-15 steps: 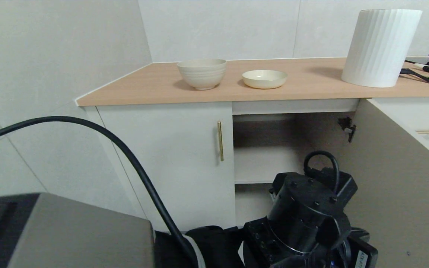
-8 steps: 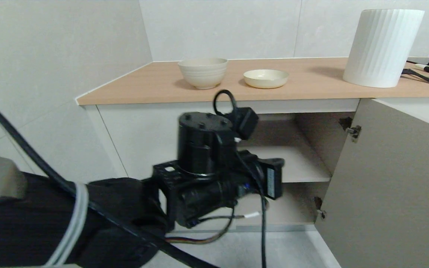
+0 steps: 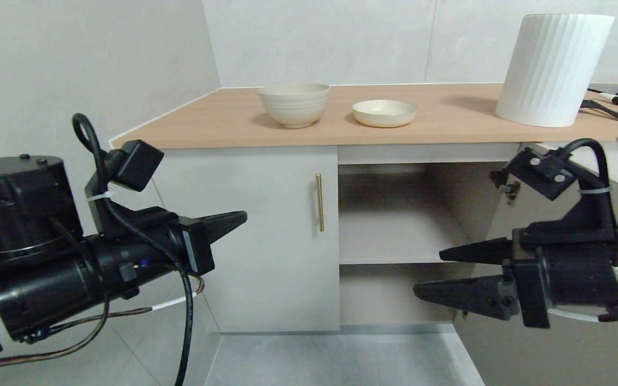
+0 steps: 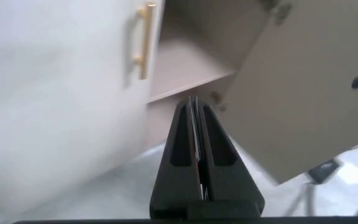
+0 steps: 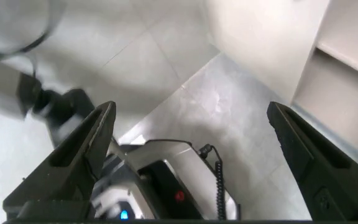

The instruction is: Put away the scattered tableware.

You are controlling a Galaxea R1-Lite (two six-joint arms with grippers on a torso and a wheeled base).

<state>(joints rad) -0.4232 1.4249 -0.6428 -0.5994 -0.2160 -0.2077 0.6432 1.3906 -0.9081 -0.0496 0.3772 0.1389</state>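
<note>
A deep cream bowl [image 3: 294, 103] and a shallow cream dish [image 3: 384, 112] stand on the wooden countertop [image 3: 207, 126], side by side with a gap between them. Below them the cabinet's right compartment is open, showing a bare shelf [image 3: 389, 236]. My left gripper [image 3: 242, 216] hangs in front of the shut left cabinet door, fingers pressed together and holding nothing. My right gripper [image 3: 428, 273] hovers low before the open compartment, its fingers spread apart and nothing between them. Both grippers are well below the countertop.
A tall white ribbed container [image 3: 550, 69] stands on the counter at the right, with several utensils [image 3: 617, 104] beyond it. The right cabinet door [image 3: 507, 332] swings open toward me. The left door has a brass handle [image 3: 319, 202]. Grey tiled floor [image 3: 336, 359] lies below.
Both arms have swung apart: the left arm moved from the middle to the left, and the right arm came in from the right side. The left cabinet door is uncovered again.
</note>
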